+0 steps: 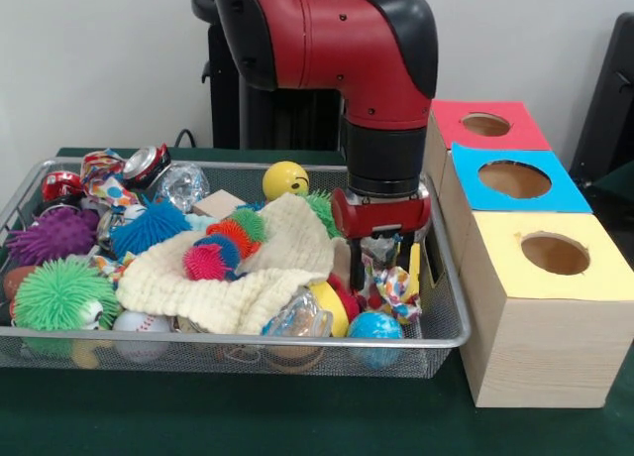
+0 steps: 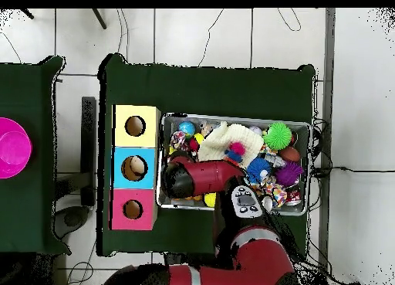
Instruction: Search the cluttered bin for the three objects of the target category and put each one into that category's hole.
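The wire mesh bin (image 1: pixel 448 322) is full of toys and stands left of three wooden boxes. My gripper (image 1: pixel 383 268) is lowered into the bin's right end, jaws open on either side of a small spotted cloth piece (image 1: pixel 393 285). Another spotted cloth piece (image 1: pixel 102 180) lies at the bin's far left corner beside a can; it also shows in the overhead view (image 2: pixel 274 191). I see a third piece between the green spiky ball and the cream cloth. The hole (image 1: pixel 555 253) in the yellow-topped box is nearest the camera and shows empty. In the overhead view the arm hides the gripper; the bin (image 2: pixel 235 117) and the yellow box's hole (image 2: pixel 135 126) show.
A large cream waffle cloth (image 1: pixel 248 273) covers the bin's middle, with spiky rubber balls (image 1: pixel 59 295), a yellow smiley ball (image 1: pixel 285 179) and a baseball (image 1: pixel 142 325) around it. The blue-topped box (image 1: pixel 515 178) and the red-topped box (image 1: pixel 485 124) stand behind the yellow one.
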You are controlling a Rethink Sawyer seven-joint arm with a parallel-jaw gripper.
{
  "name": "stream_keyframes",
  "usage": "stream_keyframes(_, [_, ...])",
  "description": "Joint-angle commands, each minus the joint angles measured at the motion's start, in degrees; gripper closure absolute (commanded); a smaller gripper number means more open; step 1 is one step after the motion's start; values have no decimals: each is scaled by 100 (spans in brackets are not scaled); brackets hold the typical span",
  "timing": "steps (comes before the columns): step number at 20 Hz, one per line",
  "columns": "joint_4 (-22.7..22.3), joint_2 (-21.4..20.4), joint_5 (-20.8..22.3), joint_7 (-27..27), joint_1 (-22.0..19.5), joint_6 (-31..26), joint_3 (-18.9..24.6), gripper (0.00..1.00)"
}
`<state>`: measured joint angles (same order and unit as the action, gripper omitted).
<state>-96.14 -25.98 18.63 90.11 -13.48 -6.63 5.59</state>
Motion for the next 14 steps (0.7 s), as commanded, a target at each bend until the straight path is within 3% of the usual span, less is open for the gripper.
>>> stream_keyframes(1, [-54,198,0,617,-479,57,635,0])
stream_keyframes(9, [-154,177,183,715,-576,558,727,0])
stream_keyframes(14, [-234,177,57,789,-601,487,758,0])
